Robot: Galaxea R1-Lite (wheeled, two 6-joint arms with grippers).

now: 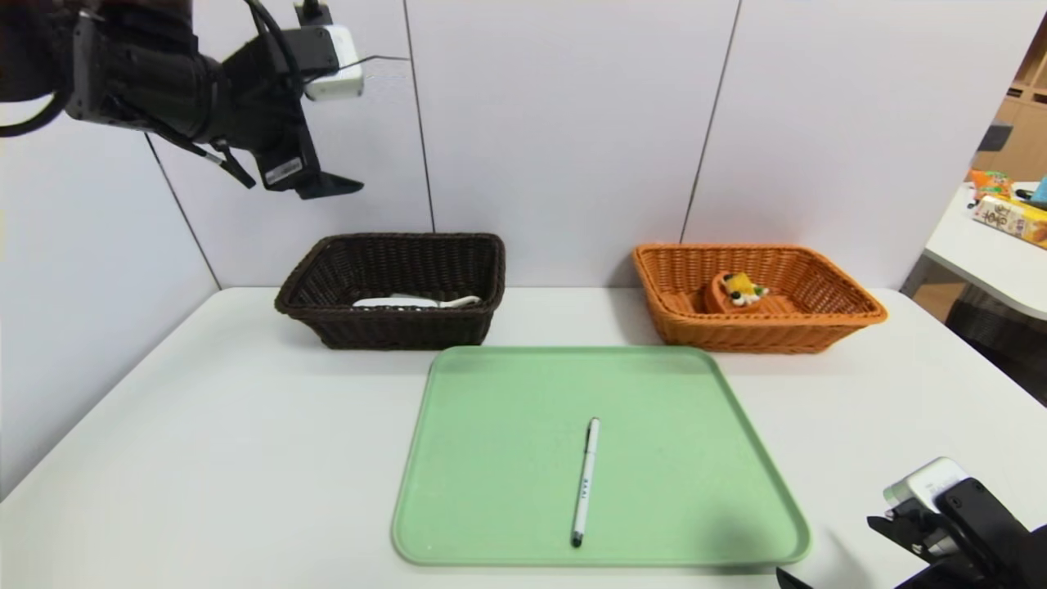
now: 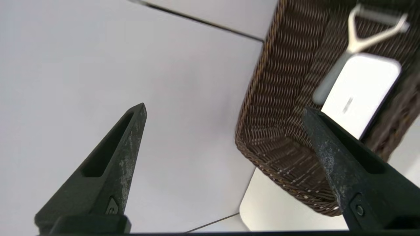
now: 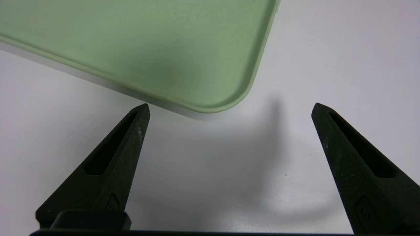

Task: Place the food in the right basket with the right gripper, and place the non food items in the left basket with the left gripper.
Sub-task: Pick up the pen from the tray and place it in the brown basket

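The left claw point(image 2: 224, 109) hung above the dark basket point(image 1: 391, 327), spread wide and empty; the peeler point(image 2: 356, 46) and white case point(image 2: 361, 91) lay inside, below it. The pen point(image 1: 586, 483) lay on the green tray point(image 1: 491, 393), between the baskets and the right claw point(image 3: 232, 106), also wide and empty, near the tray's corner. The tart point(image 1: 734, 293) sat in the orange basket point(image 1: 761, 334).

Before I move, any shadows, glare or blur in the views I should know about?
Head view: soft shadow on the near right corner of the green tray. Left wrist view: peeler and dark basket's near rim look soft. Right wrist view: faint shadows on the white table, with a pale glare patch.
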